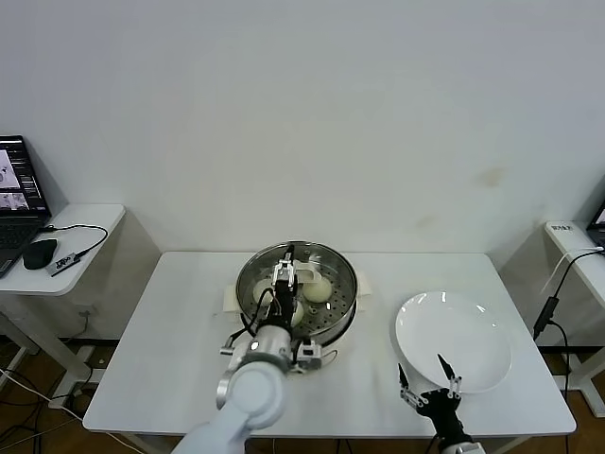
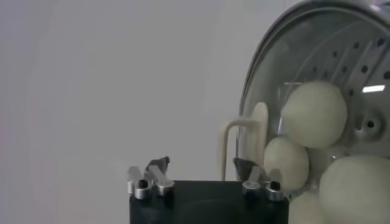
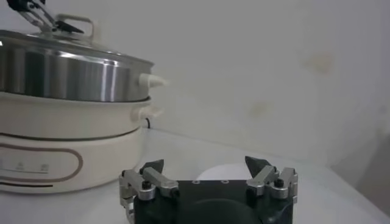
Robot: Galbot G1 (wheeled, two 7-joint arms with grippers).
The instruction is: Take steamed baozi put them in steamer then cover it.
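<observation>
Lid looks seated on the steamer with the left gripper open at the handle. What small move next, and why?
Probably back the left gripper straight out level, away from the handle. The lid sits on the steamer over the buns, the plate is bare, and the open fingers flank the handle, so an upward exit could catch it.

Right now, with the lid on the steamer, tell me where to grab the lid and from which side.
Grab the lid by its cream handle, coming in level from the side: the handle stands up from the middle as a narrow loop, while the glass dome around it is smooth.
</observation>
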